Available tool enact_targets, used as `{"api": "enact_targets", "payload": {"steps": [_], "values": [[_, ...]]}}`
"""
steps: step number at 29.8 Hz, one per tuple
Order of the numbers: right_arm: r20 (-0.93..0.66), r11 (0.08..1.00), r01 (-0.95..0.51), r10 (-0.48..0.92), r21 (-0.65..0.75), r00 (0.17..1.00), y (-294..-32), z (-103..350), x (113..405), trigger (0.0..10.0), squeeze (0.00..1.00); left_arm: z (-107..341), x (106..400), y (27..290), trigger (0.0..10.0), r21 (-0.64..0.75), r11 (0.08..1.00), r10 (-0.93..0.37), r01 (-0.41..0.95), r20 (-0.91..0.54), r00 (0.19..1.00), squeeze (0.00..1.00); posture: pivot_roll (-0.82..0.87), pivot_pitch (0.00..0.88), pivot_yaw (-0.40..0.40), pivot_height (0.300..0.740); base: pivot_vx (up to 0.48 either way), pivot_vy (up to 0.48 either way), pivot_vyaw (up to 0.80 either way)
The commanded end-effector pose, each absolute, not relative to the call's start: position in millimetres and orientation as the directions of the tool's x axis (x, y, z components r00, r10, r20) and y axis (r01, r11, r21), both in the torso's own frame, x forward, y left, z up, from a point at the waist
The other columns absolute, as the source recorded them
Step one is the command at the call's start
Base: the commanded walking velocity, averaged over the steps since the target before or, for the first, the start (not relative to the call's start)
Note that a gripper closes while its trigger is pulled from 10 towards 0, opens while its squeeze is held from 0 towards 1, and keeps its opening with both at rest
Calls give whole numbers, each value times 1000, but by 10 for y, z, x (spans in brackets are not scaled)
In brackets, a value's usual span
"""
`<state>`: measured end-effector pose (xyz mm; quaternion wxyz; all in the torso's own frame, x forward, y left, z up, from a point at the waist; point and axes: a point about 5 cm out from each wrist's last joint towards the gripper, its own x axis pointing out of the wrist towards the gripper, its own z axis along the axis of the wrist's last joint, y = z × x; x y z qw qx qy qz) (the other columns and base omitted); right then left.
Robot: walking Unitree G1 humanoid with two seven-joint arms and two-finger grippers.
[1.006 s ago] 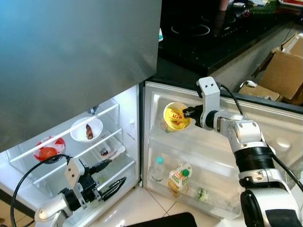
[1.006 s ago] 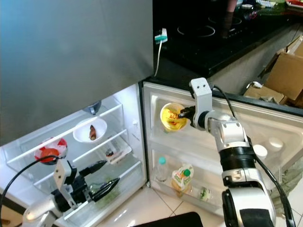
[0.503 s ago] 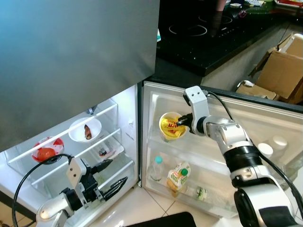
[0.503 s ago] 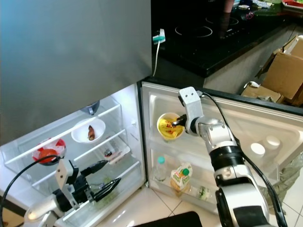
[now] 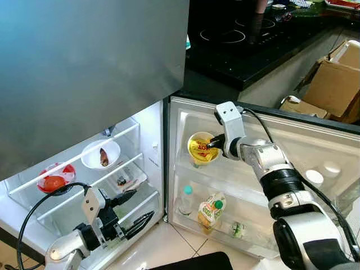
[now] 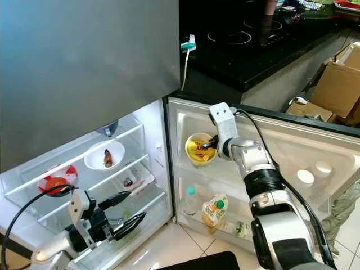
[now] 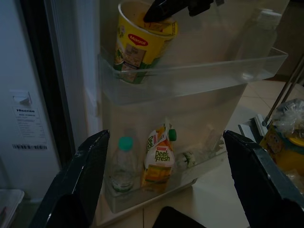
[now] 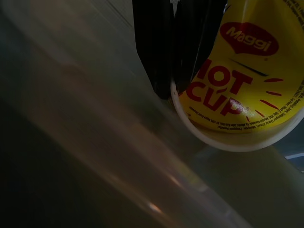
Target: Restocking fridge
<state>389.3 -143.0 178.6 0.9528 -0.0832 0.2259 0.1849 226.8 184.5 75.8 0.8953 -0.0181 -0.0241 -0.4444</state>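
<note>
The fridge door (image 5: 315, 163) stood open beside the shelved interior. The right gripper (image 5: 211, 144) reached to the upper door shelf (image 7: 190, 78), its black fingers (image 8: 156, 52) pinched on the rim of a yellow noodle cup (image 5: 201, 149) that sat tilted in that shelf. On the lower door shelf (image 5: 222, 236) stood a clear water bottle (image 5: 187, 201) and, just beside it, a juice pouch (image 5: 212, 211) with a green cap. The left gripper (image 5: 135, 207) hovered low near the bottom fridge shelf, its two fingers spread apart and holding nothing. Inside, a white bowl (image 5: 100, 154) and a red bowl (image 5: 53, 179) rested on a clear shelf below the top one.
</note>
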Motion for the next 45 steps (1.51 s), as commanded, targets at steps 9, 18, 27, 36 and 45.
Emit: {"api": "enact_targets", "payload": {"steps": [9,18,27,36,45], "values": [[-512,904,-423,339,-54,789,-1290,1643,3877,10000,51,751,2245,1819,10000,-16,597,-800,802,54,597,0,-36,68,-11,740,0,0,0],[-562,907,-414,307,-70,768,-1276,1508,3856,10000,82,759,2235,1818,10000,-14,597,-801,802,52,597,0,-35,71,-11,740,0,0,0],[-550,905,-420,319,-64,772,-1259,1505,3862,10000,631,765,2229,1814,10000,-13,594,-803,805,51,593,0,-33,76,-10,740,0,0,0],[-474,894,-448,393,-5,788,-1215,1668,3897,10000,976,761,2244,1802,10000,-14,592,-804,806,51,592,0,-38,72,-10,740,0,0,0],[-438,890,-454,424,40,793,-1241,1785,3910,10000,863,759,2265,1785,10000,-15,587,-808,810,50,586,0,-47,65,-6,740,0,0,0]]}}
